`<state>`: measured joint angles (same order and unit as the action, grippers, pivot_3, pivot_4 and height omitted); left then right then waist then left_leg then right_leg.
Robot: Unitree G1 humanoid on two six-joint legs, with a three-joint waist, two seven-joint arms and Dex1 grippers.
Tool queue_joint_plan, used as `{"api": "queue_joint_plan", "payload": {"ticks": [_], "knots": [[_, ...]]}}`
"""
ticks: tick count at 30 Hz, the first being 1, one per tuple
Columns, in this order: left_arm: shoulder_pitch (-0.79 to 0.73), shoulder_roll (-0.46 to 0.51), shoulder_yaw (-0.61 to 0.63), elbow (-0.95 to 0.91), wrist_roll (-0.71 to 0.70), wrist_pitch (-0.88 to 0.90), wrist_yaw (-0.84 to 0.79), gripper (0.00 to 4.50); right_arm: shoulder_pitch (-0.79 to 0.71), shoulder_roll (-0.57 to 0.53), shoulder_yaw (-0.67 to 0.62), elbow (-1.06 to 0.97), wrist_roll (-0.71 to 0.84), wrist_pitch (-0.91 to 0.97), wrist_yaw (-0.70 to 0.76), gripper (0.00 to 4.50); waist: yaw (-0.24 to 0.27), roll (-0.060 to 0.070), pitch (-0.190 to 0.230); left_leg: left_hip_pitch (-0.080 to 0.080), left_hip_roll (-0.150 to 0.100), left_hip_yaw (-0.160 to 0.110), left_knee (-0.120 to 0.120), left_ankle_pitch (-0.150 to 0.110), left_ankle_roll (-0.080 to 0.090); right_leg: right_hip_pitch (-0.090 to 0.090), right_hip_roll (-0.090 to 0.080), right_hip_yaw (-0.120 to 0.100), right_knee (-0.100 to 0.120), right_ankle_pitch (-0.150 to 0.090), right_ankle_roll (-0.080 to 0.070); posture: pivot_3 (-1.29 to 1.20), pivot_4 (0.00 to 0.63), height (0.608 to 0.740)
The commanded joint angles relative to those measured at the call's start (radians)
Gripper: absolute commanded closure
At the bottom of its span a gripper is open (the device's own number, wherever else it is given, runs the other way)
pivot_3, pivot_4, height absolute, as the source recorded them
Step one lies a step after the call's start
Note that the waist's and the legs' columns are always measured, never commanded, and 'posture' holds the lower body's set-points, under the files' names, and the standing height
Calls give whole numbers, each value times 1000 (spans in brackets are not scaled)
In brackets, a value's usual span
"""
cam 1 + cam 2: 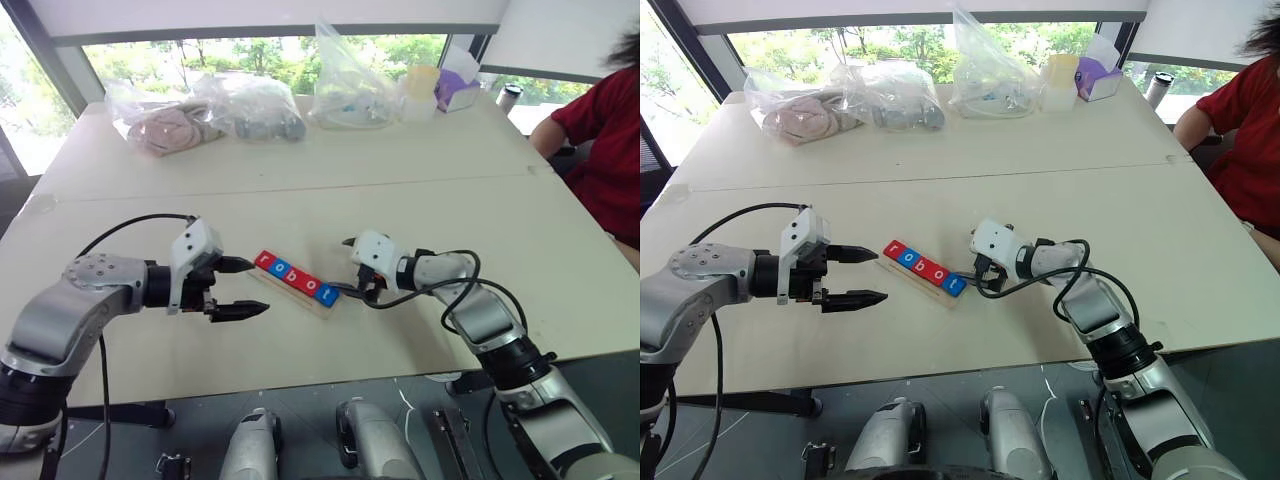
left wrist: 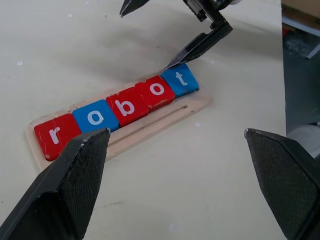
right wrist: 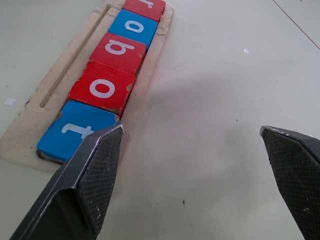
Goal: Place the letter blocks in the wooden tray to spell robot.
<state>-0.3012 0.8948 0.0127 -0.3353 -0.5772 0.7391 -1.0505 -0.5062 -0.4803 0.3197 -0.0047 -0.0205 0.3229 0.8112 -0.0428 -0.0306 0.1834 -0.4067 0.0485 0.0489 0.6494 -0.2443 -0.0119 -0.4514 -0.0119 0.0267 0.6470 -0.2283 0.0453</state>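
I see the table [image 1: 420, 200] with plastic bags [image 1: 250, 105] along its far edge and a person's red sleeve [image 1: 600, 140] at the far right corner. The wooden tray [image 2: 165, 117] lies near the front edge, midway along. My left gripper [image 1: 238, 288] hangs released beside its r end; my right gripper [image 2: 172, 35], spread wide, has one fingertip [image 2: 172, 61] at the t end. The letter blocks [image 2: 125, 106] sit in the tray, spelling robot.

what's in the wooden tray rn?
Five letter blocks sit in a row in the wooden tray, reading r, o, b, o, t: red, blue, red, red, blue. The tray floor beneath them is covered; a bare slot runs alongside.
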Motion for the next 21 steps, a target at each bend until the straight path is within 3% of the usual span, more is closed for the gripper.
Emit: {"api": "queue_joint_plan", "payload": {"ticks": [1,8,14,18,21], "knots": [[-18,5,3,-19,0,3,3,0,-6,9,-16,-21,4,1,-5,54,0,0,0,0,0,0,0,0,0,0,0,0,0,0,0,0,150,740],[-24,-2,-4,-16,3,1,11,0,-1,24,-12,-29,-4,6,-23,54,0,0,0,0,0,0,0,0,0,0,0,0,0,0,0,0,150,740],[-33,-25,42,-8,-54,53,35,0,-29,-7,-112,-37,8,34,-75,54,2,0,0,0,0,0,1,0,0,0,0,0,0,0,0,0,150,740],[22,5,71,-16,-49,57,35,0,7,-33,-208,-180,119,206,-45,54,1,0,0,0,0,0,1,0,0,0,0,0,0,0,0,0,150,740],[113,45,139,-27,-90,103,19,0,114,-83,-316,-396,314,433,23,54,1,0,0,0,1,0,-1,0,0,0,0,0,1,2,3,0,150,740]]}}
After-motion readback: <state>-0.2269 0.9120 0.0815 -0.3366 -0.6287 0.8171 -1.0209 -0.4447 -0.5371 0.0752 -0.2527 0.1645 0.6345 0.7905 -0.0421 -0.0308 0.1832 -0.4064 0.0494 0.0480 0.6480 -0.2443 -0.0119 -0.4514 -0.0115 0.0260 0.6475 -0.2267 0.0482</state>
